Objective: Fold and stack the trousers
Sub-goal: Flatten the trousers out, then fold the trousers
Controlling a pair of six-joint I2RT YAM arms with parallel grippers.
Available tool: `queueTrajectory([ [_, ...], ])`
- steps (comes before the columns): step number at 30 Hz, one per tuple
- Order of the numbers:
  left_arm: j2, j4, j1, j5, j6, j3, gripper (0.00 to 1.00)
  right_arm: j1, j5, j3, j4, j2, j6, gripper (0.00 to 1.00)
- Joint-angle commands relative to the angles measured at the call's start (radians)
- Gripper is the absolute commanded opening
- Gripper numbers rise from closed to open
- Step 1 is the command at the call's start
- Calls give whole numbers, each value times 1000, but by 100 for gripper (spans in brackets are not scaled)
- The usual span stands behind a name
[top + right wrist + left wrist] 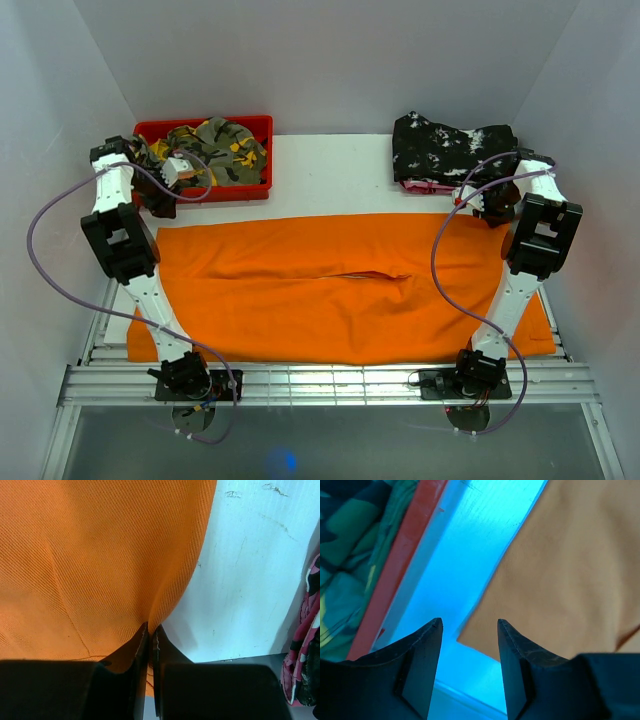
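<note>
Black-fingered, the right gripper [152, 626] has its jaws pressed almost together, with a fold of orange cloth pinched between the tips. It holds the trousers [330, 290] at their far right edge, where the fabric curves away from the white table [250, 570]. Small creases run out from the pinch across the twill weave. To the right of this gripper, at the border of the right wrist view, lies a pink-and-black patterned cloth [305, 645], apart from the orange fabric.

The left gripper [469, 622] stands with its jaws spread wide and nothing between them. Seen past the gap between its fingertips is the far left corner of the trousers, lying flat on the table; whether the fingers touch the cloth I cannot tell. A strip of bare table separates that corner from the wall of the red bin [405, 555], which holds a camouflage garment [345, 530].

From the top view the trousers lie spread crosswise over the table — reaching from the left arm to the right arm, with a shallow ridge running along their middle. The red bin sits at the far left behind them, and a black white-speckled garment [450, 150] lies at the far right, just beyond the right gripper.
</note>
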Motion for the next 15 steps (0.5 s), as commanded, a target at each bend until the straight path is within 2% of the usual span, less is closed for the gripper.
queueTrajectory([
  [1, 73, -67, 2, 12, 64, 60, 59, 4, 1, 30, 31, -17, -33, 8],
  [8, 145, 30, 2, -63, 71, 23, 60, 3, -1, 18, 38, -23, -36, 8],
  [15, 167, 29, 34, -181, 145, -19, 60, 1, 18, 21, 36, -23, -44, 8],
])
